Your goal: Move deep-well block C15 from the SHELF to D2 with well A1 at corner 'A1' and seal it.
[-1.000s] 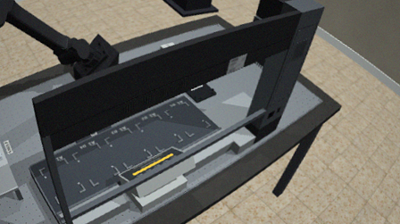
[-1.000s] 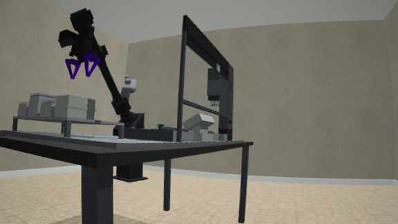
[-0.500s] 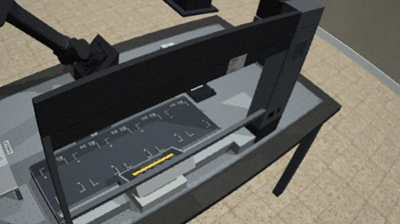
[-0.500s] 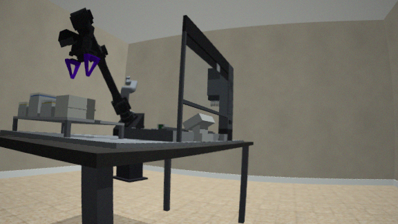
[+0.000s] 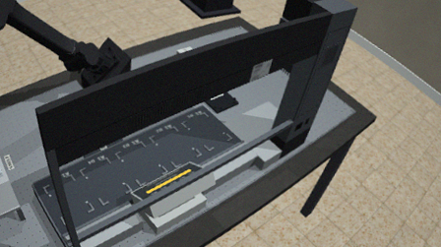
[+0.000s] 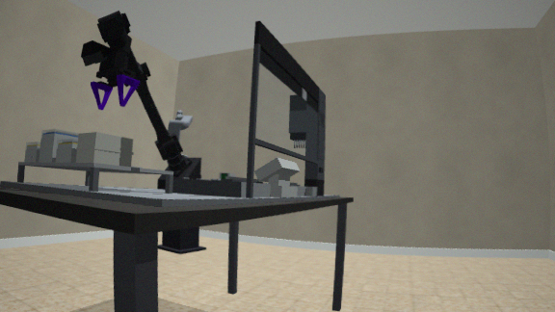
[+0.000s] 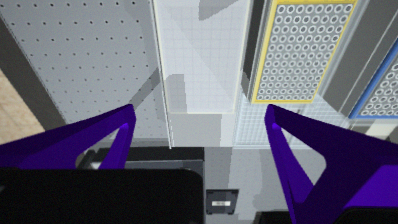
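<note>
Purple pincer (image 7: 200,107): it is being held fully spread, with nothing between its fingers, and is being pointed straight down from high above the SHELF (image 6: 96,167).

Pale translucent block (image 7: 200,55): it is being framed directly under the pincer gap, lying flat. Whether it is C15 cannot be told, as no ID label is being shown legibly.

Yellow-framed tip rack (image 7: 300,50): it is being shown just beside that block, with a blue-framed tip rack (image 7: 382,95) beyond it at the picture's edge.

C15: it is being judged to be among the pale blocks (image 6: 98,146) grouped on the SHELF. None is being lifted.

Liquid-handler deck (image 5: 211,132): it is being shown well apart from the SHELF, under the dark gantry (image 5: 179,85), with all its corner brackets unoccupied.

Hazards being noted:
- The wrong block is being risked, since labels are unreadable from this height and the blocks look alike.
- A tip rack is being risked by the outer finger during descent, the neighbours lying so near.
- Reversed seating at D2 is being risked if the labelled short end is not being checked before the grasp.
- Gantry contact is being risked on the carry, the deck being entered beneath a low beam.
</note>
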Motion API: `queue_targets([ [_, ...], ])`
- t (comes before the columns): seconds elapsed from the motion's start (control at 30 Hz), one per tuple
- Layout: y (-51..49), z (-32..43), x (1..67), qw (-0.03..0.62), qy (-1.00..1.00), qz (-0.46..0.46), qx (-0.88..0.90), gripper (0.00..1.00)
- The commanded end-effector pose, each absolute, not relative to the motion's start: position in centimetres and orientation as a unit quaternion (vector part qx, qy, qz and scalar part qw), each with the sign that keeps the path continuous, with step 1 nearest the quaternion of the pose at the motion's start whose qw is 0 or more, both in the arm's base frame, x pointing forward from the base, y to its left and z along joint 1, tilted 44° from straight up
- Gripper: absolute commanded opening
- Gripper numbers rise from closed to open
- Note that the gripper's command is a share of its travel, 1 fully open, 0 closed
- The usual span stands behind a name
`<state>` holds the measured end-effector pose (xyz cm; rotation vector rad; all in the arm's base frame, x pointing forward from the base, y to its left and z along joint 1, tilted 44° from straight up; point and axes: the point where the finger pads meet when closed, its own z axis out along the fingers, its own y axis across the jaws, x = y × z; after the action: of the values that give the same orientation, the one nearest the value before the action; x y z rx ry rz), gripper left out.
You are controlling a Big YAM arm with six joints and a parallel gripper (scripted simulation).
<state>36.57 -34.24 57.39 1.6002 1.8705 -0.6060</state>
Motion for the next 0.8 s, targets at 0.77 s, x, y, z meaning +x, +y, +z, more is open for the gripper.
queue_targets([
  [0.77, -34.5, 59.0, 36.0, 0.326, 0.695, -0.225, 0.6, 1.0],
])
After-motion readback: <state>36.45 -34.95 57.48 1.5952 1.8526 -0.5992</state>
